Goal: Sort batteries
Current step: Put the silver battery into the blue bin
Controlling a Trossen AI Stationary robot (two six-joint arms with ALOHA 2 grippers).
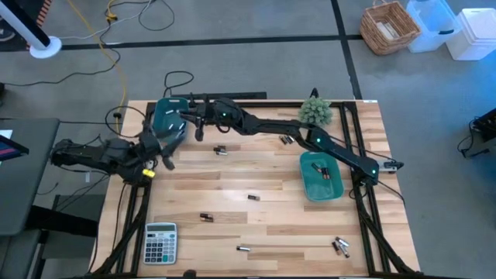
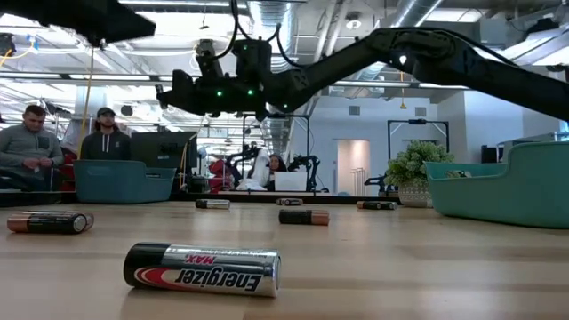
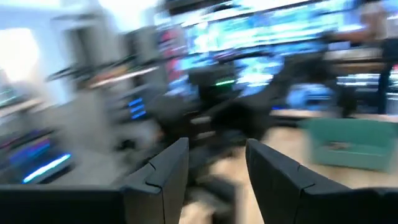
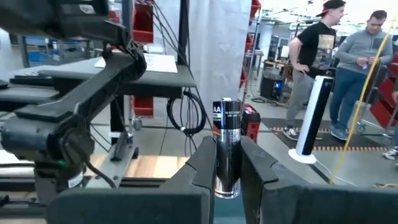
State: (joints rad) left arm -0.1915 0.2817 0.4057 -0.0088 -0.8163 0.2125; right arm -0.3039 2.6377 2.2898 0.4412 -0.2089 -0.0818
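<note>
- Wooden slat table [image 1: 256, 221], open workshop behind it; people show in the low and right wrist views only.
- Right gripper [image 4: 227, 171]: pinching an AA battery [image 4: 226, 146] upright between its fingers [image 4: 202, 165], label end poking above them. Only the right wrist view shows this grip.
- High view puts the right gripper [image 1: 198, 124] at the far left of the table, just beside the left teal bin [image 1: 167, 118], arm stretched across from the right side. Held battery can't be made out there.
- Low view: right gripper [image 2: 187, 93] hangs well above the tabletop, over the left bin [image 2: 120, 180].
- Left gripper [image 3: 214, 165]: fingers [image 3: 165, 171] spread, nothing between them. Left wrist view is smeared with blur; the teal bin [image 3: 351, 143] and the right arm's dark shape are the only other things readable.
- High view: left gripper [image 1: 159, 151] sits at the left table edge, near the same bin.
- Loose batteries: scattered over the table, all well apart from both grippers – one pair [image 1: 220, 149] nearest the bin, one mid-table [image 1: 252, 198], more toward the near edge [image 1: 243, 249], near-right corner [image 1: 341, 246].
- Right teal bin [image 1: 337, 190] holds a few batteries [image 1: 319, 170].
- Low view alone reads the brand: Energizer Max cell [image 2: 203, 268] lying on its side closest to the camera.
- Calculator [image 1: 160, 242] at the near-left corner, plant [image 1: 315, 111] at the far edge.
</note>
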